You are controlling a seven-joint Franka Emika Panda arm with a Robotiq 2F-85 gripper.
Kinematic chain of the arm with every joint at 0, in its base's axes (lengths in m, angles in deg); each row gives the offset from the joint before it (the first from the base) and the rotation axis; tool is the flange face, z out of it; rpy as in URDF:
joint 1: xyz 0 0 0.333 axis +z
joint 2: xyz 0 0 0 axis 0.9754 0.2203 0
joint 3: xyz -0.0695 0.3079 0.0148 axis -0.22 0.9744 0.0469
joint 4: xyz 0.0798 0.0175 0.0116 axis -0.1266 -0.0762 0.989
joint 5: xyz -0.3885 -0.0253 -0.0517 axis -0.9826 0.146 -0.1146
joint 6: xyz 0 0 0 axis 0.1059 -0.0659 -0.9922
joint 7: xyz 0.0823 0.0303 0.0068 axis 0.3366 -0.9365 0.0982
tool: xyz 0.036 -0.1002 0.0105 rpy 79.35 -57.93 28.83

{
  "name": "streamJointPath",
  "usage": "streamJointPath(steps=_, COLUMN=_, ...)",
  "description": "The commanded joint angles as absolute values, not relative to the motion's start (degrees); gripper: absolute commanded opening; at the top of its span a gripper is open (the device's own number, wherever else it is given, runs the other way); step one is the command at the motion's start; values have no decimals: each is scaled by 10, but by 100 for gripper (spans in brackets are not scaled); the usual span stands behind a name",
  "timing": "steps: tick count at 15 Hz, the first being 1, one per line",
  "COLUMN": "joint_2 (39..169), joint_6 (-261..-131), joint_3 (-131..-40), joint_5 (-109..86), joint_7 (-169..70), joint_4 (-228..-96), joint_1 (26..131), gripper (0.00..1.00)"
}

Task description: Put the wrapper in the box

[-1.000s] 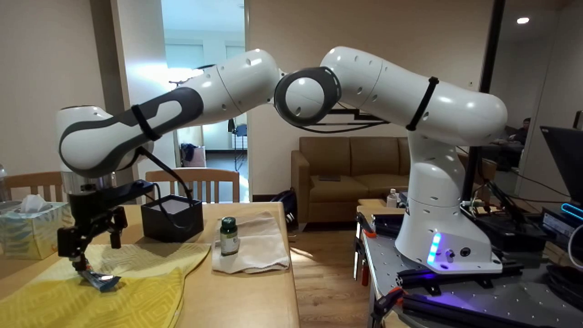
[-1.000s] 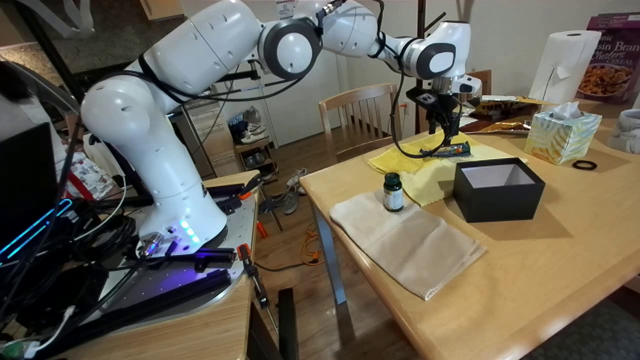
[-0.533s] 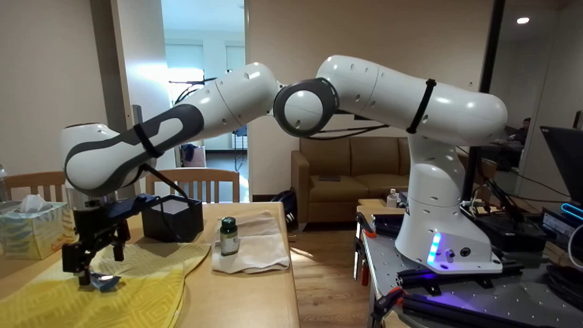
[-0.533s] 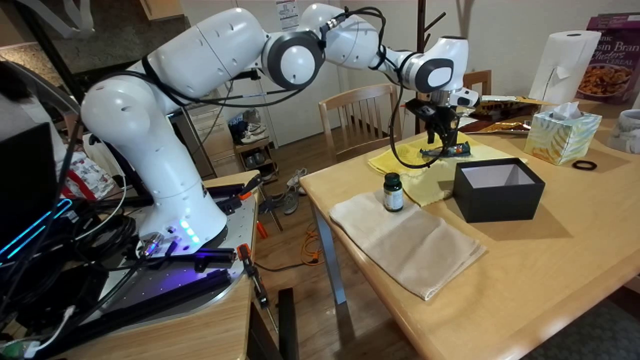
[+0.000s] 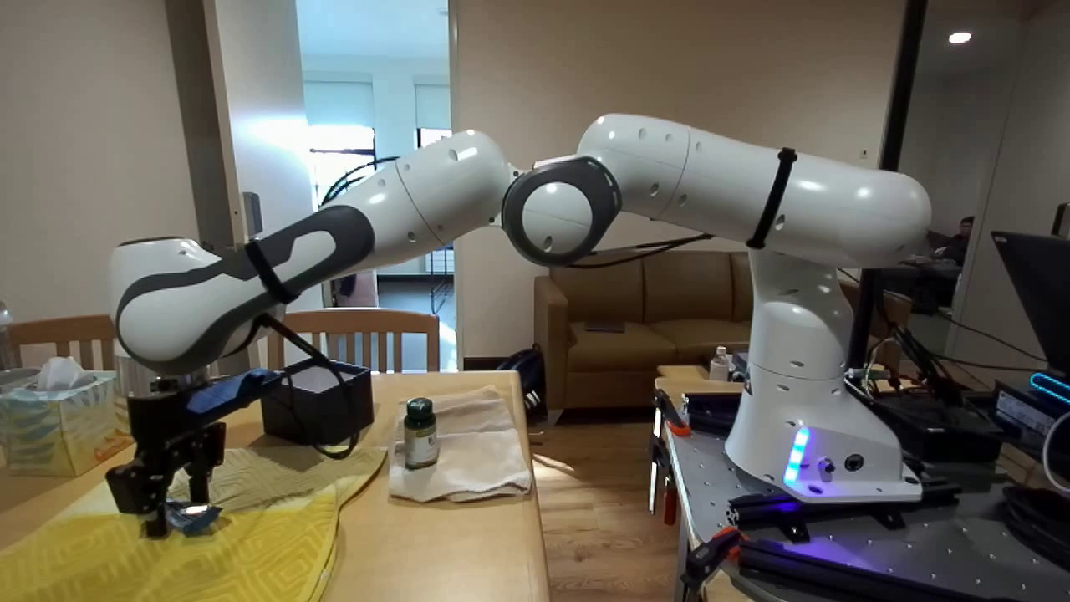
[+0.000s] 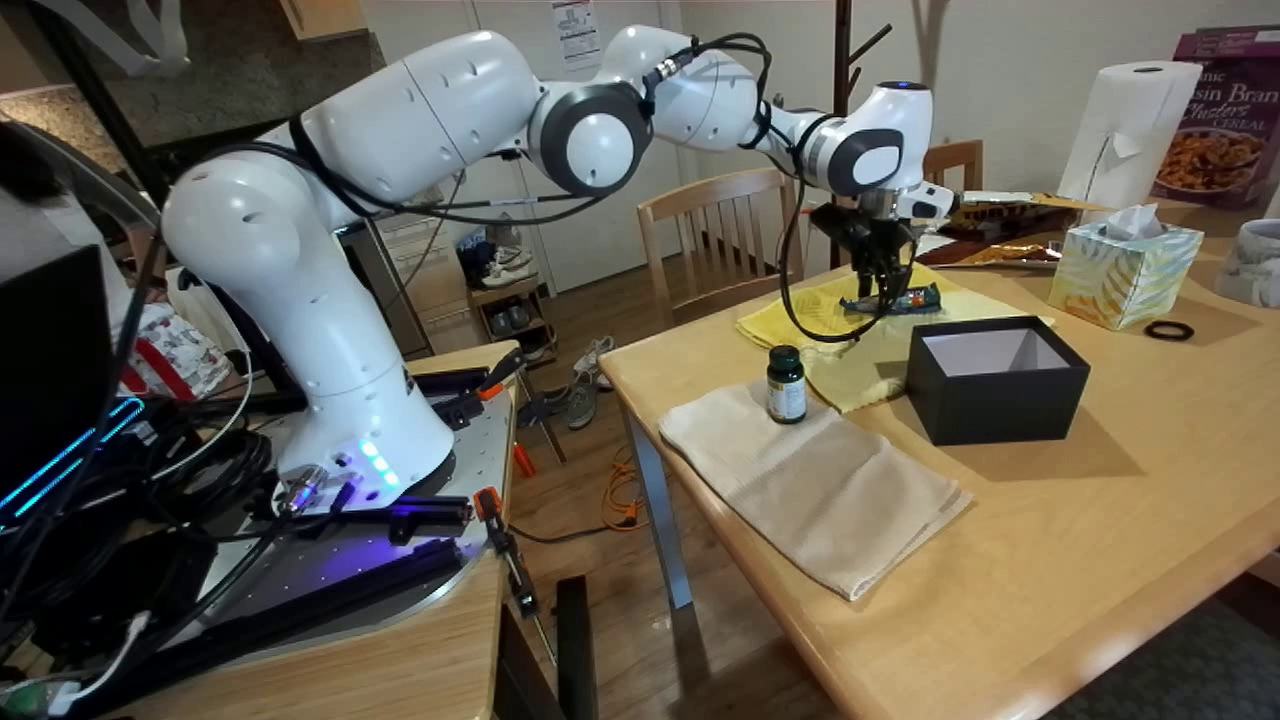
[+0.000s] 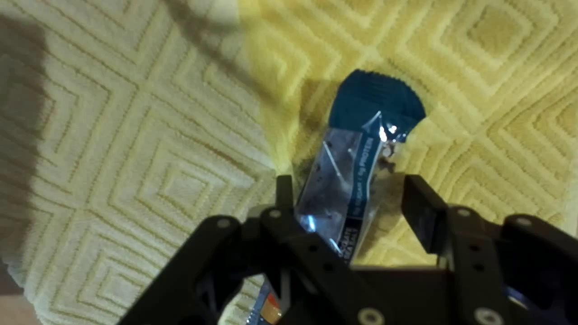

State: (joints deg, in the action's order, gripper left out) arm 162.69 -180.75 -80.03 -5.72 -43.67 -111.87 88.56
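Observation:
The wrapper is a crumpled silvery-clear bar wrapper with teal ends. It lies on the yellow cloth in the wrist view (image 7: 338, 171) and in both exterior views (image 5: 194, 520) (image 6: 918, 299). My gripper (image 7: 348, 187) points down over it, with one finger on each side. The fingers are partly open, with visible space between the wrapper and the right-hand finger; the left-hand finger is close to the wrapper's edge. The gripper hides the wrapper's middle. The black box (image 5: 318, 414) stands open-topped on the table, apart from the gripper; it also shows in an exterior view (image 6: 1000, 408).
A yellow cloth (image 5: 276, 535) lies under the wrapper. A dark-capped jar (image 6: 786, 385) stands on a beige cloth (image 6: 850, 510) near the table edge. A tissue box (image 6: 1125, 265), a paper towel roll (image 6: 1130, 140) and a black ring (image 6: 1168, 330) are beyond the black box.
My gripper has come down to the wrapper, and its fingers have drawn closer together around it. The wrapper and the black box have not visibly moved.

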Motion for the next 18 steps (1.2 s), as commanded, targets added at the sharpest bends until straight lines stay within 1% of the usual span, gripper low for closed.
streamJointPath(steps=1, joint_2=1652, joint_6=-1799, joint_3=-790, joint_5=-51, joint_7=-457, joint_4=-1083, joint_1=877, gripper=34)
streamJointPath(steps=6, joint_2=1648, joint_6=-1784, joint_3=-785, joint_5=-51, joint_7=-469, joint_4=-1090, joint_1=874, gripper=2)
streamJointPath(steps=8, joint_2=1635, joint_6=-1774, joint_3=-784, joint_5=-54, joint_7=-484, joint_4=-1097, joint_1=874, gripper=0)
streamJointPath(steps=14, joint_2=1575, joint_6=-1756, joint_3=-801, joint_5=-71, joint_7=-493, joint_4=-1113, joint_1=886, gripper=1)
streamJointPath(steps=18, joint_2=1528, joint_6=-1702, joint_3=-801, joint_5=-70, joint_7=-515, joint_4=-1126, joint_1=883, gripper=1)
